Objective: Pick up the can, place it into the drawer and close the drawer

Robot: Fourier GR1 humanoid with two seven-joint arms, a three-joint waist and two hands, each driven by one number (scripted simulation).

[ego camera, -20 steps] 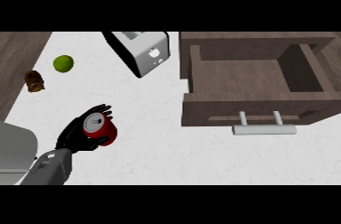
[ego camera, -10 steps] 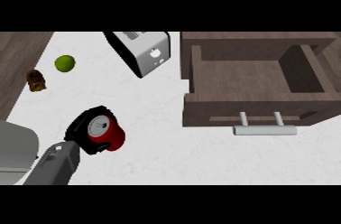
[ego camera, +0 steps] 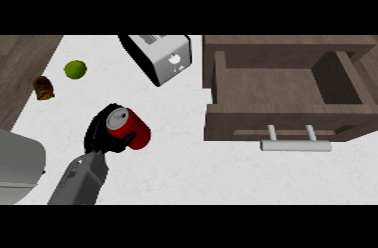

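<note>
Black left hand (ego camera: 103, 134) curled round the red cylindrical metal can (ego camera: 130, 127), well left of the open brown wooden drawer (ego camera: 284, 94); can tilted, silver top facing up-left, red body sticking out right of the fingers, above white bench (ego camera: 221, 177).

Red can (ego camera: 133, 128), silver top; black robot hand (ego camera: 102, 135); brown wood drawer (ego camera: 284, 92); green lime (ego camera: 75, 69); white counter (ego camera: 221, 177).

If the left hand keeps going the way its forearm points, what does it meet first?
Probably the toaster. The left hand, curled round the can, points up and slightly right, though height is unclear.
</note>
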